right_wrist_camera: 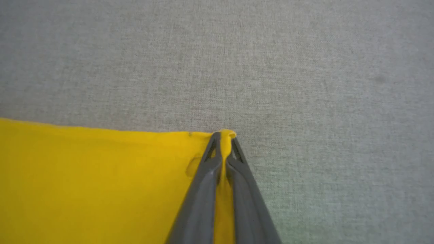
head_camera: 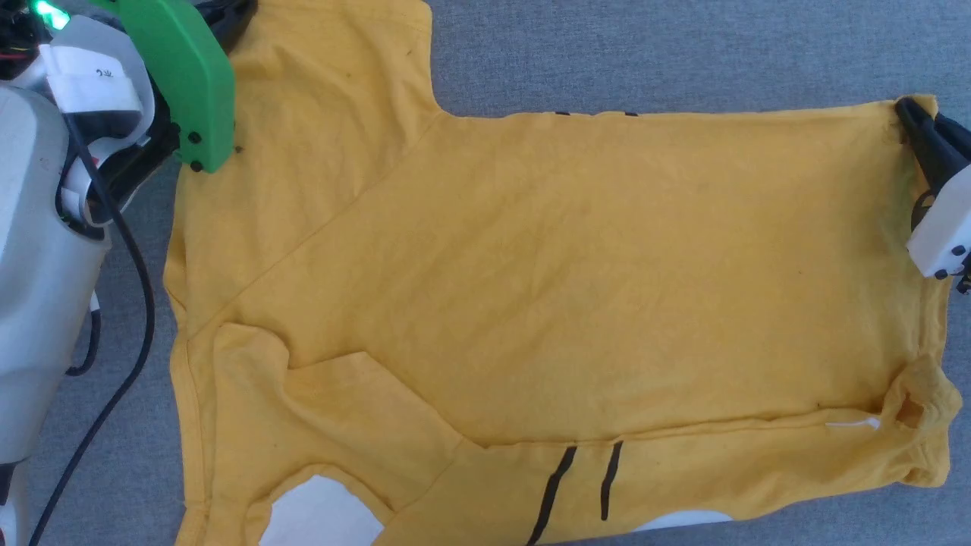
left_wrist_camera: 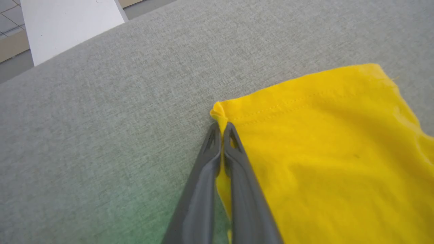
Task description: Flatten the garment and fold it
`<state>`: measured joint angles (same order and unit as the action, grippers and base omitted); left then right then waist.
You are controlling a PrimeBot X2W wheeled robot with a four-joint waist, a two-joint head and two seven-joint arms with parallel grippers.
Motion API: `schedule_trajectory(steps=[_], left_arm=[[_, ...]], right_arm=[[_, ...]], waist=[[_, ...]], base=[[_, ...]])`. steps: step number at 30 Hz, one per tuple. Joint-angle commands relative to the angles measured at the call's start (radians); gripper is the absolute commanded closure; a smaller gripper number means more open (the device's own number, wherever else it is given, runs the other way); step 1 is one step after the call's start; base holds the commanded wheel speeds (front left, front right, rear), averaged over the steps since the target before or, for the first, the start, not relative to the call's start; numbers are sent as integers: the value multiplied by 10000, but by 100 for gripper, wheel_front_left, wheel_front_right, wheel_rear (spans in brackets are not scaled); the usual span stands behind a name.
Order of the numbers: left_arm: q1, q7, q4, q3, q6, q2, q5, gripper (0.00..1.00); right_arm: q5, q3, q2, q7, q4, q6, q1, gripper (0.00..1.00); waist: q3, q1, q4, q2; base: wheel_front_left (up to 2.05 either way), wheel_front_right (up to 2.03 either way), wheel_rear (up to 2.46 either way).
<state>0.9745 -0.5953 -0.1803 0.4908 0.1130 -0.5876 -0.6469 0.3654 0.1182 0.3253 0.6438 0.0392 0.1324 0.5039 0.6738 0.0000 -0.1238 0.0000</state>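
Observation:
The garment (head_camera: 546,280), a yellow T-shirt, lies spread on the grey cloth surface with its near edge folded up, showing black stripes and white patches. My left gripper (left_wrist_camera: 222,127) is shut on a sleeve corner of the garment (left_wrist_camera: 322,152) at the far left. In the head view that gripper is hidden behind its green housing (head_camera: 186,76). My right gripper (right_wrist_camera: 223,137) is shut on a corner of the garment (right_wrist_camera: 101,183) at the far right edge, and its dark fingers (head_camera: 922,140) show in the head view.
Grey fabric (head_camera: 683,53) covers the whole work surface. A black cable (head_camera: 136,303) hangs by my left arm's pale body (head_camera: 38,303). A white panel (left_wrist_camera: 67,23) and tiled floor lie past the surface's far edge in the left wrist view.

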Motion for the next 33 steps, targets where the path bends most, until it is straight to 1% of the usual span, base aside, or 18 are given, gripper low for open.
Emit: schedule_trajectory(steps=[1, 4, 8, 11, 14, 18, 23, 26, 28, 30, 33], left_arm=[[-10, 51, -114, 2, -83, -69, 85, 100], [-4, 435, -63, -97, -123, -27, 121, 100], [-114, 1240, 42, -420, -225, 117, -3, 100], [-416, 1875, 314, -713, -243, 156, -207, 100], [-988, 2448, 782, -970, -270, 60, -366, 100], [-2390, 3199, 1798, -1435, -512, -176, -679, 100], [-4433, 3784, 3019, -1821, -915, -439, -999, 100], [-5595, 3948, 3625, -1913, -1090, -510, -1251, 100], [-6370, 3973, 3939, -1907, -1182, -674, -1295, 100], [-7021, 4005, 4125, -1895, -1303, -823, -1266, 100], [-7974, 4059, 4334, -1897, -1472, -897, -1423, 100]], right_arm=[[-69, -54, -87, 65, -33, -17, 28, 100], [-160, 24, -97, -189, 127, -17, 105, 100], [-289, 121, -56, -654, 294, -17, 115, 100], [-337, 183, -24, -1007, 442, -17, -64, 100], [-266, 292, -77, -1273, 660, -17, -433, 100], [-182, 457, -101, -1535, 1148, -17, -1325, 100], [-91, 819, -335, -1772, 1759, -17, -2628, 100], [10, 1047, -598, -1860, 1998, -17, -3416, 100], [69, 1165, -785, -1912, 2109, -17, -3984, 100], [160, 1222, -948, -1946, 2144, -17, -4451, 100], [246, 1350, -1118, -2018, 2186, -17, -5070, 100]], waist=[[-42, 0, 8, 0], [-174, 0, 34, 0], [-471, 0, 73, 0], [-808, 0, 143, 0], [-1226, 0, 222, 0], [-1972, 0, 355, 0], [-2931, 0, 546, 0], [-3445, 0, 680, 0], [-3787, 0, 770, 0], [-4068, 0, 824, 0], [-4402, 0, 903, 0]], base=[[0, 0, 0], [0, 0, 0], [0, 0, 0], [0, 0, 0], [0, 0, 0], [0, 0, 0], [0, 0, 0], [0, 0, 0], [0, 0, 0], [0, 0, 0], [0, 0, 0]])
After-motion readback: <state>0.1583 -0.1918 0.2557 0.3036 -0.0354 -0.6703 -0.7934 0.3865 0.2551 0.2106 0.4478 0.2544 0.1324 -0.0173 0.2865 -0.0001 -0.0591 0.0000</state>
